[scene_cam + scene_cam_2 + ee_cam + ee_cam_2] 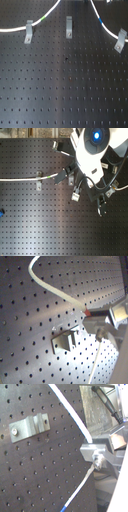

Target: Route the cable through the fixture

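Running across the top of the black perforated board (65, 85) in the first exterior view, the white cable (15, 28) passes a slanted grey clip (29, 31) at the first exterior view's left, shows its green band (44, 18), climbs out of frame, then drops back with its blue band (101, 21) toward another slanted clip (120, 40) at the right. The upright fixture (69, 26) stands between them — the cable does not touch it. In both wrist views the gripper (96, 454) is clamped on the cable, metal fingers (102, 320) pinching the cord — the arm (92, 148) hangs above the clips in the second exterior view.
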